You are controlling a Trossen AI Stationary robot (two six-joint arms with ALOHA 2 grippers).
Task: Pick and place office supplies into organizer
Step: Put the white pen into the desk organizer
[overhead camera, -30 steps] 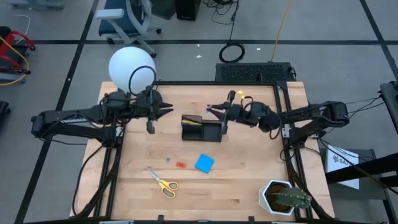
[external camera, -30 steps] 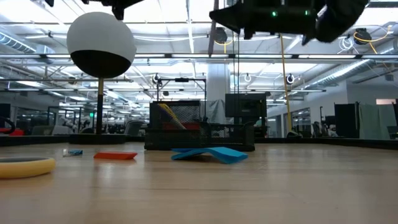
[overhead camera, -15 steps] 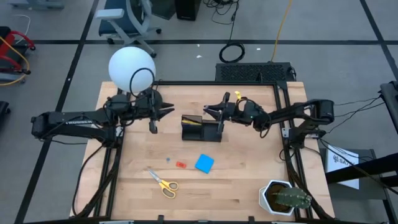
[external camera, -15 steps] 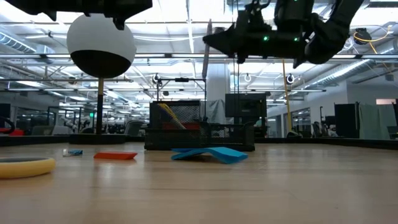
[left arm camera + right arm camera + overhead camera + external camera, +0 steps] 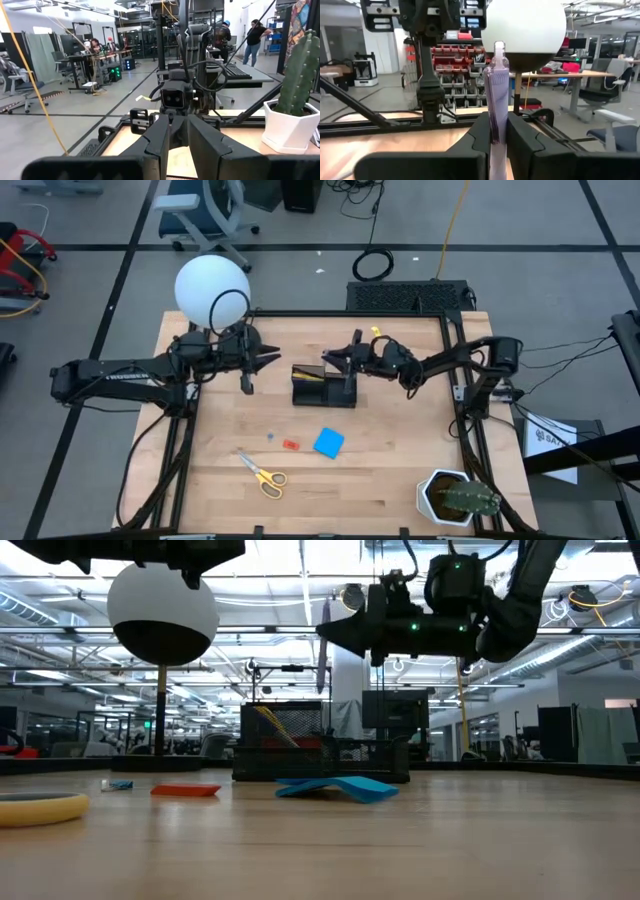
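- Right tool [image 5: 338,361] has moved further left along the table's far side since the earlier frames and now hangs over the small black rectangular mesh organizer [image 5: 324,386]; in the low view it has also dropped lower, tool [image 5: 330,632] now above the organizer [image 5: 320,744].
- Left arm hardly changed; left tool [image 5: 262,360] hovers left of the organizer, near the round white globe lamp [image 5: 212,293].
- Everything lying on the table is unchanged from the earlier frames.
- Right tool clenched on a slim clear, purple-tinted pen [image 5: 496,100]: fingers [image 5: 479,131] pinch it from both sides.
- Pen's long axis stands near vertical in the low view [image 5: 322,650], hanging below the tool, lower end above the organizer's taller section and not touching it.
- Left tool [image 5: 176,137]: fingers nearly together with only a thin gap, grasping nothing.
- Organizer sits mid-table toward the far edge; a slanted yellow pen [image 5: 272,726] already rests in its taller section.
- Blue square pad [image 5: 328,442] lies flat on the table near side of the organizer, apart from it.
- Tiny red piece [image 5: 291,444] just left of the pad; tiny blue pin [image 5: 269,436] left of that.
- Yellow-handled scissors [image 5: 262,472] lie flat toward the near left, long axis diagonal, handles toward the near edge and blades toward the far left.
- White potted cactus [image 5: 457,498] at the near right corner.
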